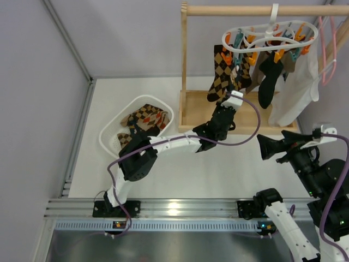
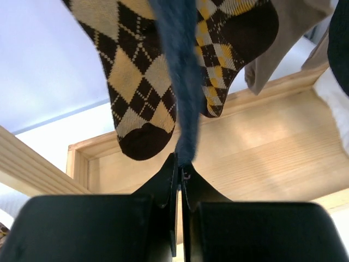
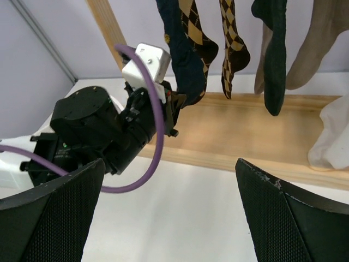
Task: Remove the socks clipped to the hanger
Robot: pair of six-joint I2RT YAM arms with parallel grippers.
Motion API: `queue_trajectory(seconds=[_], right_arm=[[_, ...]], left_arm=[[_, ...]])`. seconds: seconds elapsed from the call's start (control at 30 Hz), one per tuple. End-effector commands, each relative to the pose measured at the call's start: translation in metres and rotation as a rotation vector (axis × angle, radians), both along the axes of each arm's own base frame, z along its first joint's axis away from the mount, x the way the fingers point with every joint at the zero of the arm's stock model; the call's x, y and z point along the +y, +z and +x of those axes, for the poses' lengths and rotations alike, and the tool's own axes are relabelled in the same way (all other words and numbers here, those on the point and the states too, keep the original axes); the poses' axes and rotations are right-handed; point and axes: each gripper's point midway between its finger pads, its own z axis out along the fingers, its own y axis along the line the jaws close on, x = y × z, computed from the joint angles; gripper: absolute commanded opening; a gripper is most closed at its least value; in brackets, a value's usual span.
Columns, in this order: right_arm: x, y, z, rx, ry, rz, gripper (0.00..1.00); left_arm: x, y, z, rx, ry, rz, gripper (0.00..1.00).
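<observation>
Pinching toe of blue sock (image 2: 182, 82) with left tool (image 2: 180, 166), clenched tight, seemingly for a downward tug. Hanging between argyle socks (image 2: 136, 93) at twelve o'clock under hanger (image 1: 270, 37). Holding right tool (image 1: 264, 148) released at three o'clock, likely clear of the pull.

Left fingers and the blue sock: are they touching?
Touching. The left wrist view shows the left fingers shut on the lower end of the blue sock, with no gap.

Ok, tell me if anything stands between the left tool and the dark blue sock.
Nothing visible does. The left tool is shut on the lower end of the dark blue sock; the argyle socks hang on either side of it, not between.
</observation>
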Motion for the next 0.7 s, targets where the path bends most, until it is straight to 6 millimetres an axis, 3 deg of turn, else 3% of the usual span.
queue_trajectory(seconds=[0.0,0.07,0.13,0.17,0.2,0.23,0.27,0.3,0.33,0.4,0.43,0.5,0.53,0.57,0.6,0.63,0.67], right_arm=[[0.014,0.037,0.014,-0.056,0.053,0.040,1.00],[0.018,0.056,0.020,-0.078,0.064,0.042,0.99],[0.026,0.060,0.045,-0.030,0.068,0.035,0.92],[0.028,0.076,0.048,-0.047,0.076,0.031,0.88],[0.034,0.069,0.070,0.016,0.072,0.016,0.79],[0.034,0.085,0.074,0.000,0.066,0.022,0.75],[0.038,0.083,0.094,0.034,0.056,0.026,0.69],[0.039,0.086,0.103,0.043,0.045,0.027,0.65],[0.037,0.101,0.108,0.017,0.028,0.036,0.62],[0.040,0.100,0.132,0.055,0.000,0.033,0.54],[0.037,0.114,0.134,0.042,-0.029,0.035,0.52],[0.046,0.108,0.155,0.086,-0.056,-0.014,0.51],[0.048,0.125,0.154,0.058,-0.069,-0.020,0.51],[0.056,0.114,0.167,0.098,-0.083,-0.075,0.51],[0.067,0.114,0.167,0.104,-0.095,-0.100,0.51],[0.070,0.127,0.166,0.083,-0.106,-0.098,0.52],[0.084,0.114,0.176,0.125,-0.103,-0.147,0.52]], left_arm=[[0.013,0.074,-0.015,-0.062,-0.042,-0.235,0.00],[0.015,0.074,-0.018,-0.051,-0.052,-0.259,0.00],[0.018,0.074,-0.022,-0.046,-0.058,-0.263,0.00],[0.018,0.073,-0.023,-0.044,-0.060,-0.262,0.00],[0.020,0.075,-0.024,-0.045,-0.060,-0.263,0.00],[0.019,0.072,-0.026,-0.029,-0.064,-0.291,0.00],[0.021,0.076,-0.027,-0.029,-0.065,-0.307,0.00],[0.021,0.074,-0.027,-0.026,-0.065,-0.303,0.00],[0.023,0.074,-0.029,-0.024,-0.063,-0.306,0.00],[0.024,0.076,-0.033,-0.026,-0.060,-0.308,0.00],[0.025,0.077,-0.035,-0.029,-0.055,-0.304,0.00],[0.026,0.077,-0.037,-0.030,-0.047,-0.295,0.00],[0.027,0.077,-0.038,-0.034,-0.041,-0.285,0.00],[0.027,0.075,-0.037,-0.034,-0.031,-0.274,0.00],[0.027,0.073,-0.039,-0.033,-0.018,-0.272,0.00],[0.030,0.073,-0.039,-0.041,-0.005,-0.247,0.00],[0.027,0.072,-0.044,-0.040,-0.006,-0.243,0.00]])
